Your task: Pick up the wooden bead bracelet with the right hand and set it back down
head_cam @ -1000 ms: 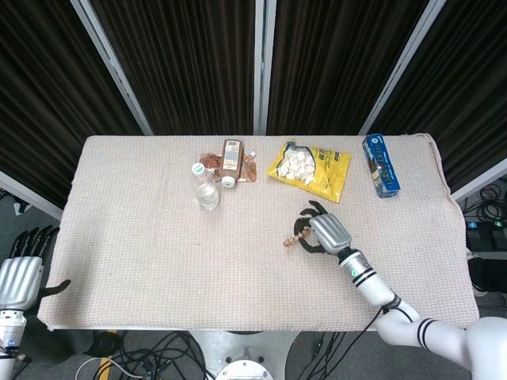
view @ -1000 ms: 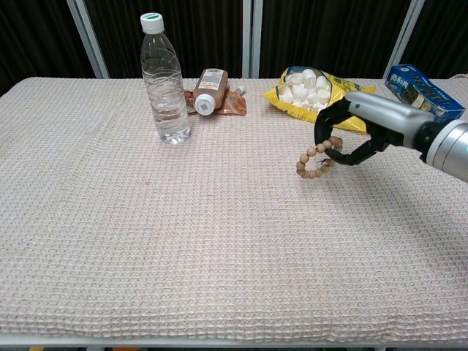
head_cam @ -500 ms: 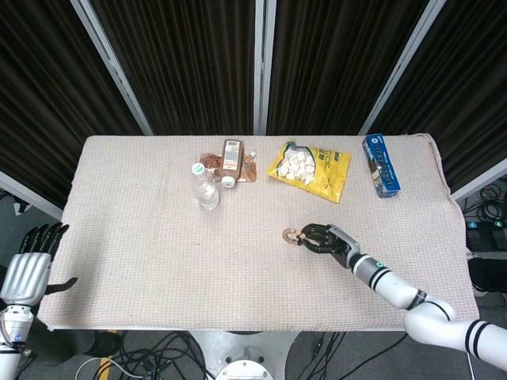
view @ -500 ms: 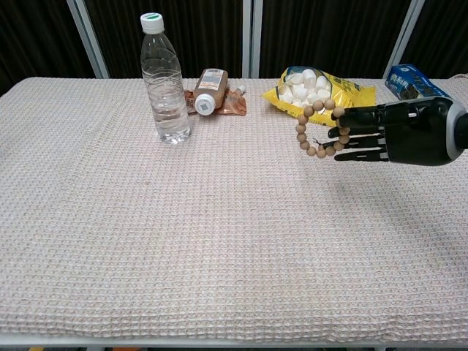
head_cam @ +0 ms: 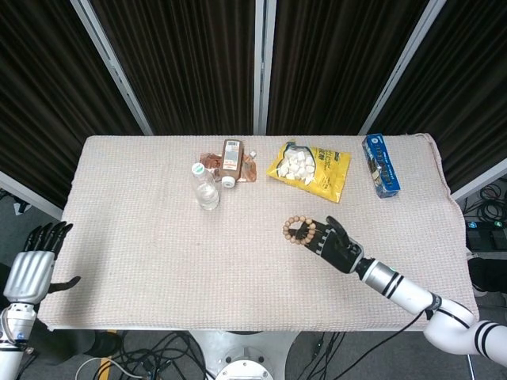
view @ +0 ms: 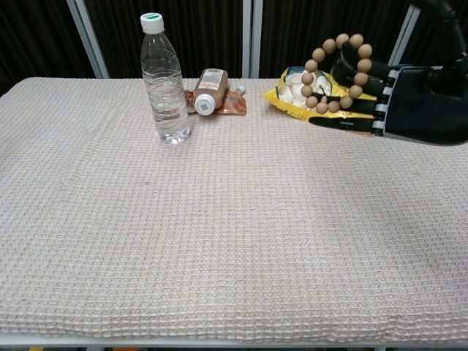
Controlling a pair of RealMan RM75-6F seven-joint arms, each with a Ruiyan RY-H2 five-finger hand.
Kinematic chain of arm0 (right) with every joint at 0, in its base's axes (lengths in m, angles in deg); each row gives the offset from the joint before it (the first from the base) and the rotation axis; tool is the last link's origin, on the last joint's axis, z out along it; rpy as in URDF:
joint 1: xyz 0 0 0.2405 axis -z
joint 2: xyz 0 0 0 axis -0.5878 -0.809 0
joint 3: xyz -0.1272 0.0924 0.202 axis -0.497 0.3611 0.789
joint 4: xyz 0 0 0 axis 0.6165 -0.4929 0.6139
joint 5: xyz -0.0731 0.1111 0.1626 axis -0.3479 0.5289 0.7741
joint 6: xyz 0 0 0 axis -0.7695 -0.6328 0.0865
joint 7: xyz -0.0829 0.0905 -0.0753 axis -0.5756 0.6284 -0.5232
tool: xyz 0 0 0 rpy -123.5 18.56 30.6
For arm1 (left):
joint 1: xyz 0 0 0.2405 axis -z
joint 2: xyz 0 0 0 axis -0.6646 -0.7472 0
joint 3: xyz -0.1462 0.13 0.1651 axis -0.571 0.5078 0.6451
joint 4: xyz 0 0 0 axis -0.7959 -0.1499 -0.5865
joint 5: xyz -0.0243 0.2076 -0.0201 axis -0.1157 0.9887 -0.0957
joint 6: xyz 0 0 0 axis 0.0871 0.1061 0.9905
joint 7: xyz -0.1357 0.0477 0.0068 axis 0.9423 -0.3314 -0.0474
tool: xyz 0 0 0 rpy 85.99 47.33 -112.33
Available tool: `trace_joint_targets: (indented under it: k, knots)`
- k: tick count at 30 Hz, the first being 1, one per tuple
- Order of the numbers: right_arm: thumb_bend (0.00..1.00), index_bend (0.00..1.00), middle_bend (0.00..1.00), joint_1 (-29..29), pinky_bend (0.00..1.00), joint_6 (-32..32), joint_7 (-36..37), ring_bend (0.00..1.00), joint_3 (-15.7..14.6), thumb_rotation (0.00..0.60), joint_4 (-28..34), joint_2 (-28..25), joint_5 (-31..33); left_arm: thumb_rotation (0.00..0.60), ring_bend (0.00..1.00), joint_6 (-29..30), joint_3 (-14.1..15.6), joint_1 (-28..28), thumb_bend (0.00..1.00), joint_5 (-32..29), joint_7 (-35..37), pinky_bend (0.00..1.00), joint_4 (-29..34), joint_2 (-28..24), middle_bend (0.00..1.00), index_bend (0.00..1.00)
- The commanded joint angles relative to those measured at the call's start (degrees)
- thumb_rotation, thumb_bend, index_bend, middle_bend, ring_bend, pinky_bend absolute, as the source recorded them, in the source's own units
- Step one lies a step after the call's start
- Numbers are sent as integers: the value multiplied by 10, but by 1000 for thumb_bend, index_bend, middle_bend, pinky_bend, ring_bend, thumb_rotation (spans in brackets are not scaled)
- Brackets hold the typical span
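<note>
Currently the wooden bead bracelet (view: 338,72) hangs looped over the fingers (view: 344,121) of the right hand (view: 409,102), clear of the table (head_cam: 142,237) and raised in front of the yellow snack bag (head_cam: 310,169) as seen from the chest view. One second ago the loop hung low, just above the cloth; it has since been lifted well higher, and the hand has turned so that the fingers extend flat beneath the beads. The pick-up portion therefore appears complete; lowering and release remain. Because the loop rests on extended fingers rather than in a closed grasp, it could slide off if the hand tilts. The left hand (head_cam: 32,265) waits beside the table's near-left corner, fingers apart, holding nothing. The water bottle (view: 165,77) stands upright, well apart.
</note>
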Motion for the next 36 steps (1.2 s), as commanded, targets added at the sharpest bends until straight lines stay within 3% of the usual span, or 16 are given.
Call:
trace_joint_targets:
  k: [1, 5, 9, 17, 28, 36]
  knots:
    - [51, 459, 507, 5, 0, 88, -194, 142, -50, 205, -84, 80, -4, 600, 0, 0, 1, 1, 0, 1, -1, 0, 1, 0, 48, 86]
    - [100, 567, 583, 25, 0, 92, -329, 204, -39, 192, -84, 122, 60, 600, 0, 1, 0, 0, 0, 0, -1, 0, 2, -2, 48, 86]
    - [167, 627, 624, 22, 0, 89, -371, 249, -42, 191, -79, 136, 90, 600, 0, 0, 1, 0, 0, -2, 1, 0, 3, -2, 48, 86]
    - [349, 634, 618, 14, 0, 97, -446, 249, -52, 189, -81, 155, 121, 600, 0, -1, 3, -1, 0, -5, 2, 0, 1, 0, 48, 86]
    - [484, 634, 624, 7, 0, 122, -438, 249, -67, 186, -98, 167, 136, 600, 0, -6, 1, 4, 0, -6, 4, 0, -4, 2, 48, 86]
    - [551, 633, 620, -4, 0, 146, -304, 249, -74, 185, -110, 158, 145, 600, 0, -11, 0, 7, 0, -10, 2, 0, -4, 2, 48, 86]
